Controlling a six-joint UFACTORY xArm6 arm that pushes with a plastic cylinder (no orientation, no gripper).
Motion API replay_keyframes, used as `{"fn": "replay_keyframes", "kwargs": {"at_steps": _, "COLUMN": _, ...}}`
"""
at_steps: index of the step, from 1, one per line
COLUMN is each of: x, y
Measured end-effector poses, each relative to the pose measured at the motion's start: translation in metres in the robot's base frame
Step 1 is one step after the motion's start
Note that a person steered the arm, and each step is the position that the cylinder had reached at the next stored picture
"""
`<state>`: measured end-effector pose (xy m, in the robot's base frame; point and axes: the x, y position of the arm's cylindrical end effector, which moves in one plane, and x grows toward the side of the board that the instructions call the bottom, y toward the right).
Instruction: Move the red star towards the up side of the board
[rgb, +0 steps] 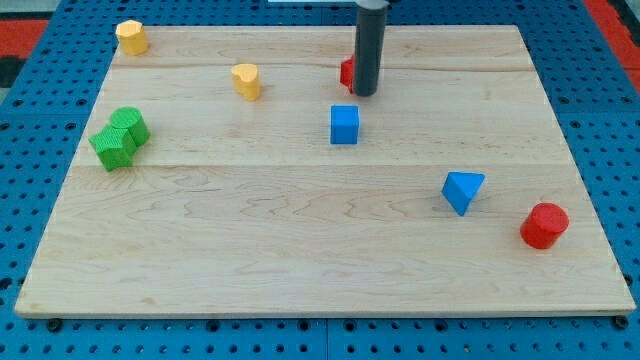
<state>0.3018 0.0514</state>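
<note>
Red cylinder (544, 225) sits lower right. Upper centre, the tip (365, 94) touches the mostly hidden red star (346, 72). No pincer shows; state indeterminable.

The rod (367, 48) runs out of the frame at the top centre, its upper part cut off. It hides most of a red block (346, 72) behind it, so only a sliver shows at its left and the shape cannot be told.

A lab bench: wooden board (300, 250) on blue pegboard (40, 150).
</note>
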Motion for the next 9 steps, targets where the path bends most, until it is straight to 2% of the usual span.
{"fn": "replay_keyframes", "kwargs": {"at_steps": 1, "x": -0.022, "y": 0.005}}
{"fn": "replay_keyframes", "kwargs": {"at_steps": 2, "x": -0.053, "y": 0.04}}
{"fn": "replay_keyframes", "kwargs": {"at_steps": 3, "x": -0.07, "y": 0.0}}
{"fn": "replay_keyframes", "kwargs": {"at_steps": 4, "x": -0.053, "y": -0.034}}
{"fn": "replay_keyframes", "kwargs": {"at_steps": 5, "x": -0.021, "y": -0.01}}
{"fn": "replay_keyframes", "kwargs": {"at_steps": 6, "x": -0.008, "y": -0.061}}
{"fn": "replay_keyframes", "kwargs": {"at_steps": 8, "x": -0.054, "y": -0.062}}
{"fn": "replay_keyframes", "kwargs": {"at_steps": 9, "x": -0.022, "y": -0.073}}
